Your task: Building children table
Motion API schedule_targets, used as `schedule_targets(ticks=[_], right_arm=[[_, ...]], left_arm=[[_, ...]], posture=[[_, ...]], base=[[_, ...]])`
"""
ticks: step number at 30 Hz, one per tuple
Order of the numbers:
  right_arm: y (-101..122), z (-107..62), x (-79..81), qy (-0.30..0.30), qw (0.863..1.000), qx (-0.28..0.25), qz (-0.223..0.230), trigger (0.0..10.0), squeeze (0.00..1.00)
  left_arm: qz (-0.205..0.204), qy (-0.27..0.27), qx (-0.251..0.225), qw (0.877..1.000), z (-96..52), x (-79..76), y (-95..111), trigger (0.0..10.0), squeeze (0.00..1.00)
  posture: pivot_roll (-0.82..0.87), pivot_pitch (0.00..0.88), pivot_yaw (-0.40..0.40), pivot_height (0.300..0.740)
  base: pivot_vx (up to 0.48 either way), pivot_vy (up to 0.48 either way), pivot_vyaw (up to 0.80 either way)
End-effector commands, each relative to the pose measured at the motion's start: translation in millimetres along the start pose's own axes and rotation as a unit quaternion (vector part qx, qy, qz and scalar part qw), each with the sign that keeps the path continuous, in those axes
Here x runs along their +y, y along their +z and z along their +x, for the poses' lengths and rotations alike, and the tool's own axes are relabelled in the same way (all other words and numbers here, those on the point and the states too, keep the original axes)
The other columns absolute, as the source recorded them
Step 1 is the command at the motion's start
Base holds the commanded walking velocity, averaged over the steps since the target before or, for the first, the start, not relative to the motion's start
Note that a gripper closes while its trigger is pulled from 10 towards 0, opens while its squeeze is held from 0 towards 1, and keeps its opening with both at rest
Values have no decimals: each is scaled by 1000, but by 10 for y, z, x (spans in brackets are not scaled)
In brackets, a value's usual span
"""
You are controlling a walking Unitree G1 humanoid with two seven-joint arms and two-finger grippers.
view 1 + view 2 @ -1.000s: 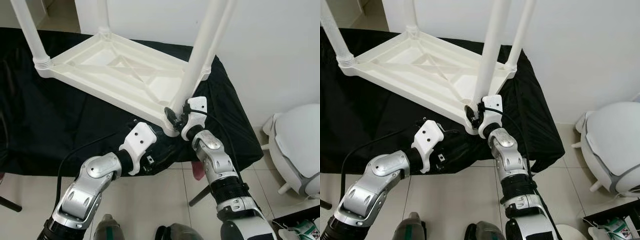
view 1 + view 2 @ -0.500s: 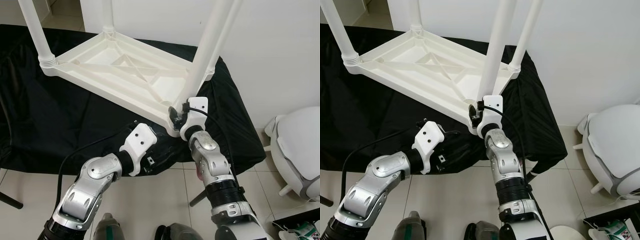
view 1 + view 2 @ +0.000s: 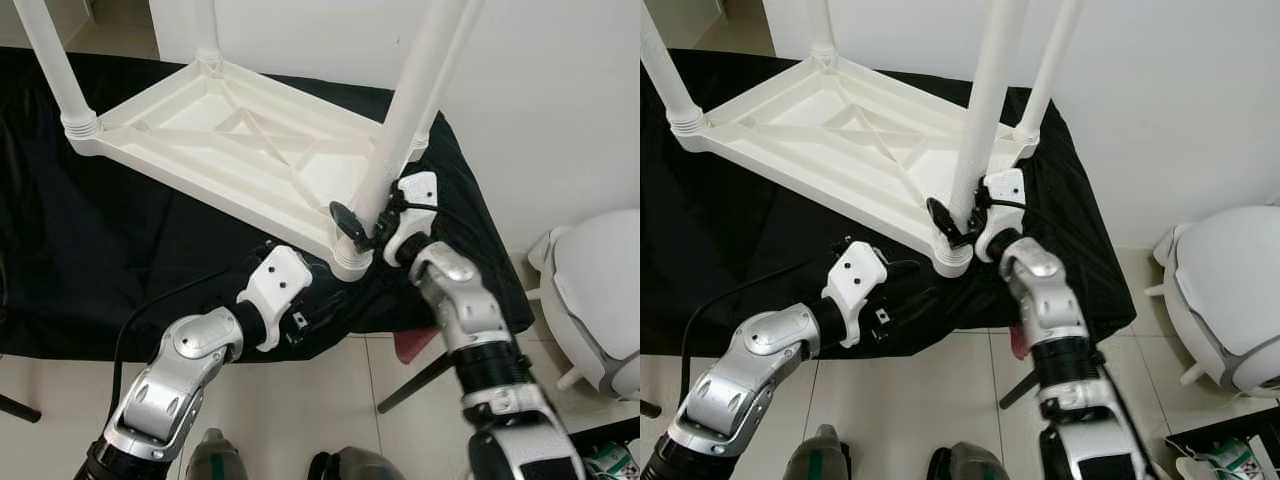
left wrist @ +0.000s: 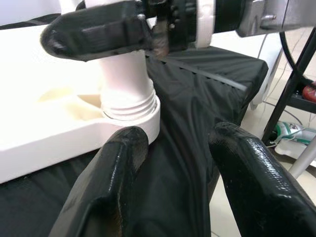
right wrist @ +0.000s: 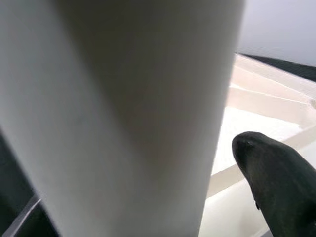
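Note:
A white plastic children's table [image 3: 230,140] lies upside down on a black cloth [image 3: 120,250], its legs pointing up. My right gripper [image 3: 362,222] is open at the near right leg [image 3: 400,130], just above its threaded socket [image 3: 345,262] at the table's near corner. One black finger [image 3: 940,215] crosses the front of the leg. In the right wrist view the leg [image 5: 123,113] is very close, with one finger [image 5: 276,173] beside it. My left gripper [image 4: 177,143] is open, low over the cloth, a short way in front of that socket [image 4: 129,106].
The cloth-covered surface ends just before my arms, with tiled floor [image 3: 330,400] below. A round white appliance [image 3: 595,300] stands on the floor to the right. A black stand leg [image 3: 420,375] and something red [image 3: 410,345] sit under the cloth's near right corner.
My right gripper has risen from the socket and swung to the right around the leg, the forearm turning with it. The left arm has stayed in place. The camera shifted slightly.

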State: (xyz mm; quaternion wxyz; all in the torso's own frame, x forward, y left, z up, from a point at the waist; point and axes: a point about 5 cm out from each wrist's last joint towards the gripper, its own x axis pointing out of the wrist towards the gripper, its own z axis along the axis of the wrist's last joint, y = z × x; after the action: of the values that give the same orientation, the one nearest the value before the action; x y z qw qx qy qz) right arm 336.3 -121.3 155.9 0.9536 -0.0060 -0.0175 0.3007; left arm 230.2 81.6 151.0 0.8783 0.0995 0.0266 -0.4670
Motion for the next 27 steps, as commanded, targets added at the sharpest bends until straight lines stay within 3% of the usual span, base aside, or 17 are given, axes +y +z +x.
schedule_targets(ticks=[1,3,6,7,9,10,18,19,20,21,27], right_arm=[[-12,-45,-114,-9,1000,14,-10,10000,0],[-31,-50,-115,52,998,18,-25,10000,0],[-39,-45,-116,77,996,21,-31,10000,0],[-66,-37,-101,121,992,28,-35,10000,0],[-66,-37,-101,121,992,28,-35,10000,0],[-115,-42,-94,159,986,43,-37,10000,0],[-177,-49,-109,190,979,62,-38,10000,0],[-185,-54,-123,198,977,64,-34,5373,0],[-185,-54,-123,198,977,64,-34,5373,0],[-192,-62,-152,199,977,64,-32,0,0],[-199,-79,-231,194,979,59,-31,0,0]], left_arm=[[2,5,-3,1000,7,-12,17,10000,0],[2,3,-2,1000,7,-19,18,10000,0],[2,1,-2,1000,6,-21,20,10000,0],[1,0,-1,1000,1,-22,21,10000,0],[1,0,-1,1000,1,-22,21,10000,0],[2,-1,0,1000,-4,-24,23,10000,0],[2,-2,1,1000,-12,-23,27,10000,0],[2,-2,1,1000,-16,-23,27,10000,0],[2,-2,1,1000,-16,-23,27,10000,0],[2,-3,2,1000,-18,-23,25,10000,0],[2,-4,3,1000,-17,-23,24,10000,0]], posture=[[52,1,-104,740],[51,3,-98,740],[52,4,-94,740],[52,4,-94,740],[52,4,-94,740],[58,2,-88,740],[61,3,-89,740],[62,3,-88,740],[62,3,-88,740],[60,3,-86,740],[57,4,-87,740]], base=[[0,0,0],[0,0,0],[0,0,0],[0,0,0],[0,0,0],[0,0,0],[0,0,0],[0,0,0],[0,0,0],[0,0,0],[0,0,0]])
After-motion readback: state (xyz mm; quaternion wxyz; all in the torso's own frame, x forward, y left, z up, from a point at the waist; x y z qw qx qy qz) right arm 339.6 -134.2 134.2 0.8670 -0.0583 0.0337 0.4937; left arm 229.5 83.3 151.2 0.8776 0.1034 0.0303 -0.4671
